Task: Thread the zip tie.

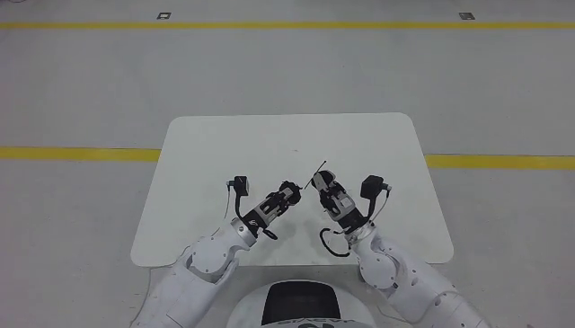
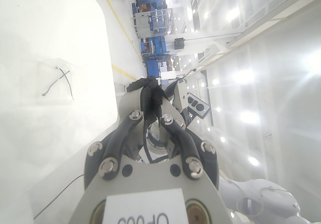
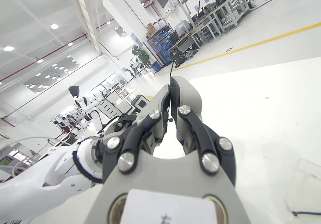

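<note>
Right pincer (image 3: 170, 85) is clamped narrow on the zip tie (image 3: 171, 69) — a thin black strip pinched flat between its dark, rubbery pads, with a short, needle-fine length poking out past the fingertips. Facing it across a small gap, the left pincer (image 2: 150, 85) has its black pads pressed together; whether the tie's head sits between them I cannot tell. Both hang above the table (image 1: 359, 139), clear of its surface.

Judging from that, the risk lies where the two tips meet. The free end looks like slim, springy plastic, so it will likely bend or flick aside if it touches the rim of the head instead of the slot. A slight tilt of either wrist would be enough to cause a miss. So little strip shows beyond the fingers that the grey finger shells could bump each other before the tip seats. A smooth strip may also slide back through the pads if pushed head-on.

Below and off to the side of the left pincer, a clear, glossy bag (image 2: 47, 71) lies on the matte white top, with two spare dark ties (image 2: 65, 76) crossed and apparently inside it.
</note>
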Controlling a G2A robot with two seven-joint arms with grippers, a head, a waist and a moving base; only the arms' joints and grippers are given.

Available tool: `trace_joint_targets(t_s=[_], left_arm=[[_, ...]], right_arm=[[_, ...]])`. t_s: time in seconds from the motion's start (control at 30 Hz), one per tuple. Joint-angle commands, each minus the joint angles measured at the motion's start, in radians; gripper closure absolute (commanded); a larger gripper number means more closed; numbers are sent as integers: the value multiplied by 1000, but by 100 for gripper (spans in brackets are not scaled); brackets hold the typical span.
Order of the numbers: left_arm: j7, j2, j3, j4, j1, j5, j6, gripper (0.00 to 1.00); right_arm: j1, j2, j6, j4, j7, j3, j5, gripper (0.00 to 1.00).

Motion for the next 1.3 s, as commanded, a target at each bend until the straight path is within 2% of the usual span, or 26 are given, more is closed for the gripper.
trace_joint_targets(t_s=[0.0, 1.27], left_arm=[[0, 0, 0, 0, 0, 0, 0, 100], [0, 0, 0, 0, 0, 0, 0, 100]], right_arm=[[1, -3, 0, 6, 0, 1, -3, 100], [11, -36, 0, 34, -6, 6, -29, 100]])
